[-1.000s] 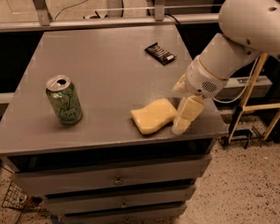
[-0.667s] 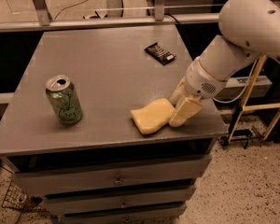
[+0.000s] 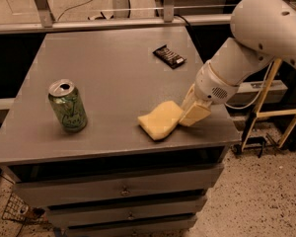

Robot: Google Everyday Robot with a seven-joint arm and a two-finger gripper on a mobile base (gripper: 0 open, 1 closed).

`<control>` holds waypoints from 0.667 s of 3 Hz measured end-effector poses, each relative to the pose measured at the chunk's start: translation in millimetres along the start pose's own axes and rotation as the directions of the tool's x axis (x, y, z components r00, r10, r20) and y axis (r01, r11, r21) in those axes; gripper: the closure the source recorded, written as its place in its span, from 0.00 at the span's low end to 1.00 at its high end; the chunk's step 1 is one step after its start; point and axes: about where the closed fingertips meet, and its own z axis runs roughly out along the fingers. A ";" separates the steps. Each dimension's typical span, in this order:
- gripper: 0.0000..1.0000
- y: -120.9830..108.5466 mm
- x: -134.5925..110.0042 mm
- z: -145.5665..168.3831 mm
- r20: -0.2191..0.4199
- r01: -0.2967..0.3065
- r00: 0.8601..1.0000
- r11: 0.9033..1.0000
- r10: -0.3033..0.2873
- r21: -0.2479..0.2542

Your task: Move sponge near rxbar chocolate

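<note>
The pale yellow sponge (image 3: 159,120) lies flat near the front right of the grey table (image 3: 108,53). The rxbar chocolate (image 3: 169,56), a small black wrapped bar, lies further back on the right side, well apart from the sponge. My gripper (image 3: 193,110) comes down from the white arm on the right and sits at the sponge's right end, touching or overlapping its edge. The part of the sponge under the gripper is hidden.
A green drink can (image 3: 67,106) stands upright at the front left of the table. The table's front edge runs just below the sponge, with drawers (image 3: 123,191) beneath. A yellow frame (image 3: 271,107) stands on the floor to the right.
My gripper has moved left and a little down, from beside the sponge to right against its right end. The sponge, can and bar have stayed in place.
</note>
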 end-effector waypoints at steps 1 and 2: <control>1.00 -6.7 6.7 -11.7 -0.010 -0.017 1.000 0.999 0.017 0.032; 1.00 -30.5 28.1 -39.8 -0.012 -0.035 0.999 0.995 0.036 0.096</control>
